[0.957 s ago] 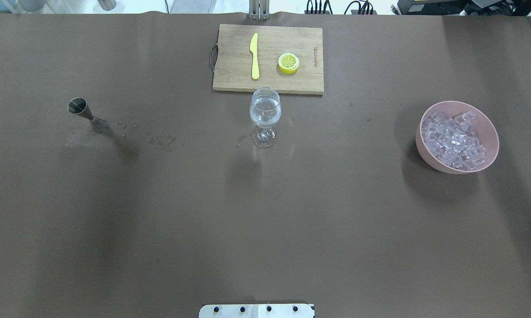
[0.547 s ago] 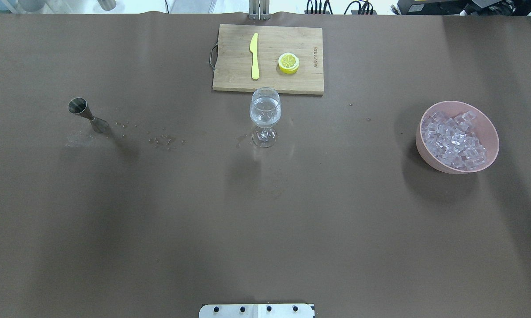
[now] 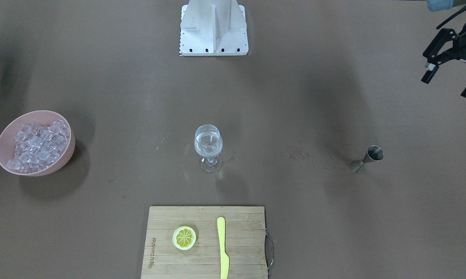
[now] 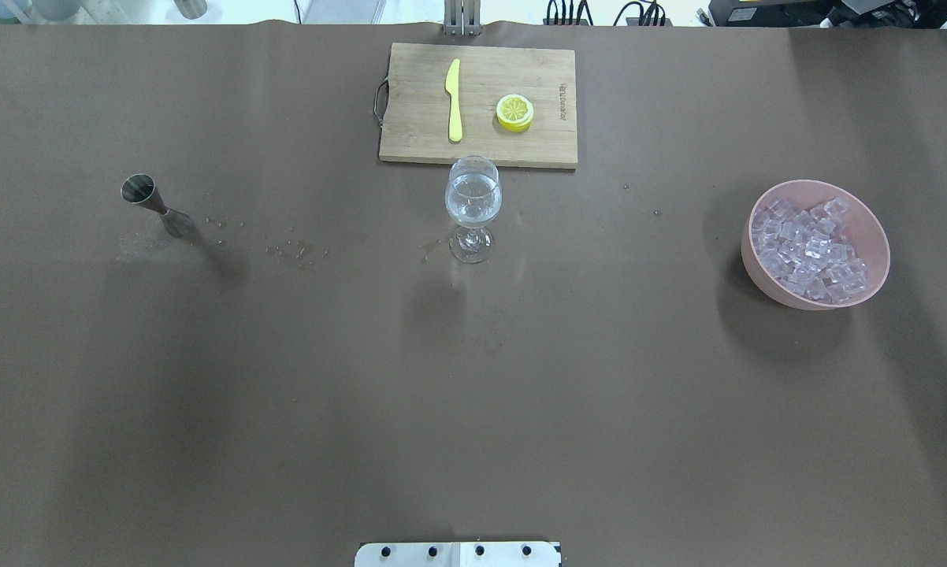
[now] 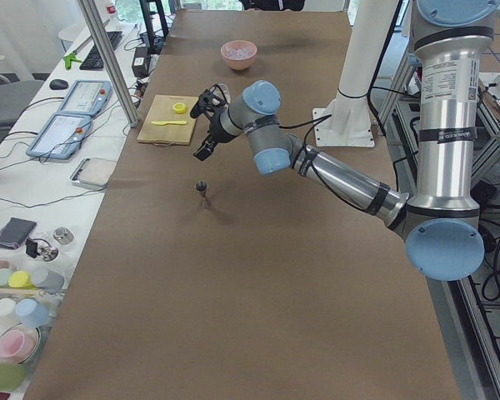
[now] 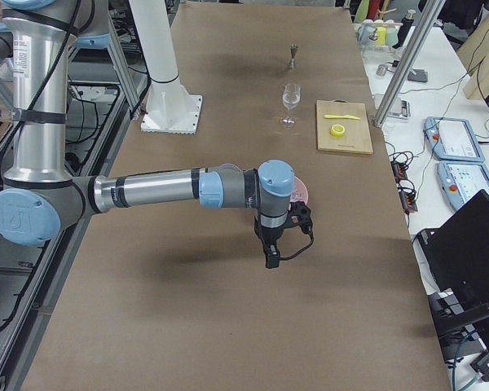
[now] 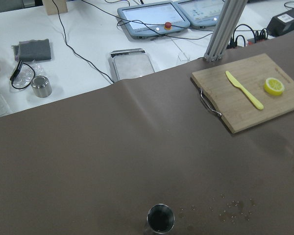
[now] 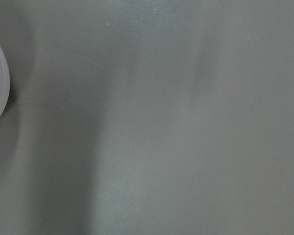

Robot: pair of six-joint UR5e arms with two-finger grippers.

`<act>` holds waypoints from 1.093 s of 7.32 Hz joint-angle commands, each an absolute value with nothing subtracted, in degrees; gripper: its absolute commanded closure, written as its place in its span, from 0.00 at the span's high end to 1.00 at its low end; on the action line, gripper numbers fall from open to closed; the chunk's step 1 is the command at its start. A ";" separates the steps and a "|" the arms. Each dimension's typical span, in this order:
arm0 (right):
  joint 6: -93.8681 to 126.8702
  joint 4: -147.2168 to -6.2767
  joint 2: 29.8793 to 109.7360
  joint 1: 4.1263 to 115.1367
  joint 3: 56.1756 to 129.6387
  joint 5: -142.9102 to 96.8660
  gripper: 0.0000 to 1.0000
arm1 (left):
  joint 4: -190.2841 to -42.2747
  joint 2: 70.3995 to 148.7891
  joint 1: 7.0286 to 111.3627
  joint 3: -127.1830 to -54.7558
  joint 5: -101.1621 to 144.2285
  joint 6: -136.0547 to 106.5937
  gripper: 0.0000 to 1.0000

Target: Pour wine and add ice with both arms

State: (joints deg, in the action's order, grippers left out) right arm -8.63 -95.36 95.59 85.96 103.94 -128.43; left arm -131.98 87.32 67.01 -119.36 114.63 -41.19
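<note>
Fingers of the left gripper [image 3: 447, 86] gape wide and empty; the wine [image 3: 208, 146] is likely already poured. Right gripper [image 6: 272, 254] hangs by the ice [image 4: 811, 248], its fingers wide open.

Overhead and front cameras face oppositely, both showing ice [image 4: 811, 252].

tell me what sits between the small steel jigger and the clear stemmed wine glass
Only scattered small specks on the brown table cover, mostly nearer the steel jigger than the wine glass, seen in the overhead view.
</note>
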 commanded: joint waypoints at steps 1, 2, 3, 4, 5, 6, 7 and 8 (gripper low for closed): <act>-8.44 -95.27 95.89 85.96 103.97 -128.41 1.00 | -131.31 87.10 57.26 -120.41 99.12 -46.04 1.00; -8.44 -95.27 95.98 85.96 103.97 -128.41 1.00 | -125.48 87.36 51.74 -123.28 90.27 -47.97 1.00; -8.44 -95.27 95.98 85.96 103.89 -128.41 1.00 | -118.20 87.54 46.81 -127.49 83.04 -50.42 1.00; -8.44 -95.27 95.98 85.96 103.89 -128.41 1.00 | -113.60 87.54 43.10 -129.10 76.27 -52.28 1.00; -8.44 -95.27 95.98 85.96 103.97 -128.41 1.00 | -110.25 87.97 38.37 -129.11 67.33 -54.30 1.00; -8.52 -95.27 95.98 85.96 103.71 -128.41 1.00 | -106.65 89.28 36.32 -129.11 63.50 -59.10 1.00; -8.44 -95.27 95.98 85.96 103.80 -128.41 1.00 | -102.70 90.60 33.95 -129.11 58.50 -64.81 1.00; -8.44 -95.27 95.98 85.96 103.80 -128.41 1.00 | -98.05 93.23 32.10 -128.33 55.14 -72.08 0.99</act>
State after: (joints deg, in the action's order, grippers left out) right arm -8.46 -95.27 95.98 85.96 103.81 -128.41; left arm -103.33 90.72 34.71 -128.85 60.12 -64.29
